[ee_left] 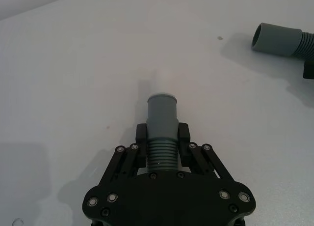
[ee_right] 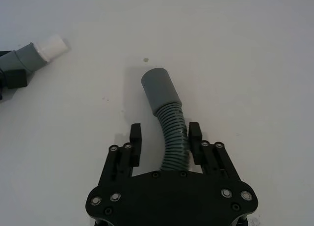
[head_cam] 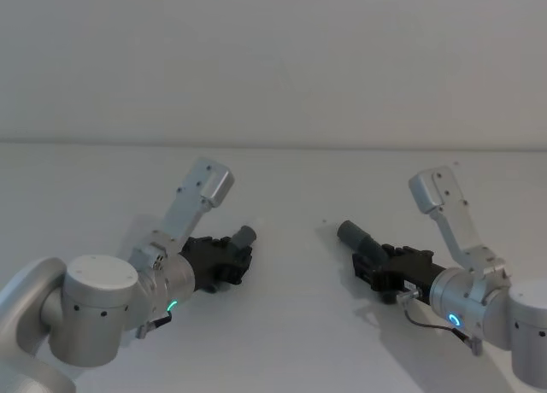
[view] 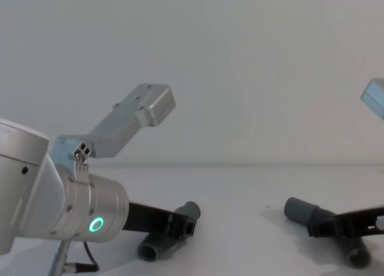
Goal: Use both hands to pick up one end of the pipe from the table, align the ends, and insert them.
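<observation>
The pipe lies in two grey ribbed pieces on the white table point(head_cam: 291, 342). My left gripper point(head_cam: 229, 255) point(ee_left: 162, 133) point(view: 182, 225) is shut on the ribbed part of the left piece point(ee_left: 161, 155), just behind its smooth cuff point(ee_left: 162, 110) point(head_cam: 246, 236), whose white inner sleeve point(ee_left: 161, 81) points forward. My right gripper point(head_cam: 382, 266) point(ee_right: 165, 135) point(view: 324, 227) is open and straddles the right piece point(ee_right: 175, 137). One finger stands clear of the hose, the other is close beside it. That piece's open cuff point(ee_right: 159, 87) point(head_cam: 352, 234) point(view: 298, 210) rests on the table and points toward the left piece.
A pale grey wall point(head_cam: 273, 60) rises behind the table. White surface lies between the two cuffs. The back ends of both hose pieces point(view: 150, 250) point(view: 358, 255) lie near the front of the table.
</observation>
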You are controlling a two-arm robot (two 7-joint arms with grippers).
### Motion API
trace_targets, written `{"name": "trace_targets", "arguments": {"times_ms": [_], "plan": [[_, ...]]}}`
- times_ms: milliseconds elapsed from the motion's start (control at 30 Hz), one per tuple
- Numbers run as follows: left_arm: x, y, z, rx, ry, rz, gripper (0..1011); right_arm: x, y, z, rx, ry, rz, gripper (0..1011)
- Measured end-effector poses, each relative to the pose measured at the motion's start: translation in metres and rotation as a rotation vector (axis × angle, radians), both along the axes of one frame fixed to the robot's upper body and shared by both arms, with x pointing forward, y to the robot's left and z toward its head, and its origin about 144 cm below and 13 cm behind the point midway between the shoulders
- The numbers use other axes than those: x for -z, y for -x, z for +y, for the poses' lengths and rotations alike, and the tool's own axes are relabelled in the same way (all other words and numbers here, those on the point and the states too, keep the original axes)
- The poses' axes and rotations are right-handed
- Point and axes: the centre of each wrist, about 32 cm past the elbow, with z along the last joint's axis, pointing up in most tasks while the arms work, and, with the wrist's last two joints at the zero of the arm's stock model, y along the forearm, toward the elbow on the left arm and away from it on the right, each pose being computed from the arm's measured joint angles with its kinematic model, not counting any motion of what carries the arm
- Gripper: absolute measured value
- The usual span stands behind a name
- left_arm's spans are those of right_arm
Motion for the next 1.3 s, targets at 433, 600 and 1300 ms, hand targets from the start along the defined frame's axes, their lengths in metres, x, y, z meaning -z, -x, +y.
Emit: {"name": "trace_targets", "arguments": {"times_ms": [433, 600, 1300], "plan": [[0.0000, 0.0000, 0.0000, 0.000, 0.000, 0.000, 346, -0.0001, 0.0000, 0.0002, 0.001, 0.000, 0.001, 174], [0.0000, 0.0000, 0.0000, 0.000, 0.000, 0.000, 346, -0.0001, 0.0000, 0.0003, 0.001, 0.000, 0.001, 137], [0.0000, 0.0000, 0.0000, 0.000, 0.000, 0.000, 346, 0.0000, 0.0000, 0.0003, 0.001, 0.000, 0.002, 134]]}}
